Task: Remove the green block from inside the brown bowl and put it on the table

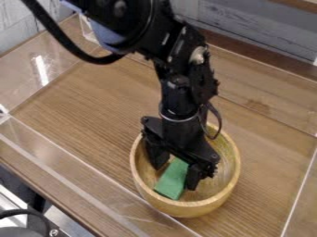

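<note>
Open gripper [179,163] straddling green block [172,180] (inside brown bowl [218,195])

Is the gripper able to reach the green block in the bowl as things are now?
Probably yes. The gripper is open and points down inside the bowl, with a finger on each side of the green block. Nothing lies between them.
</note>
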You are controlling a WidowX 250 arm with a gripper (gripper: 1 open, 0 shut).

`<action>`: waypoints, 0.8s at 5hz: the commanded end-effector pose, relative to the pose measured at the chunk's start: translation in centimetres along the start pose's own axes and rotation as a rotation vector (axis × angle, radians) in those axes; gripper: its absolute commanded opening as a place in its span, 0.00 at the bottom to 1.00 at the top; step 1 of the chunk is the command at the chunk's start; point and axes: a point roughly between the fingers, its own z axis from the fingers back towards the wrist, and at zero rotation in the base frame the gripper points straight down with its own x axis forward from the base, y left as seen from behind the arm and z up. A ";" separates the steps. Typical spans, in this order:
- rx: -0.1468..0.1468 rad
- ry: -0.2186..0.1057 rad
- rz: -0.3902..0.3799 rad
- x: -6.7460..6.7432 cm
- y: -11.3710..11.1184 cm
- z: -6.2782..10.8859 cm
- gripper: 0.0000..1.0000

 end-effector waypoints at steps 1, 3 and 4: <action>-0.004 -0.032 -0.005 0.5 -0.2 0.1 1.00; -0.002 -0.027 -0.010 0.4 -0.1 0.3 0.00; -0.001 -0.021 -0.011 0.4 0.0 0.7 0.00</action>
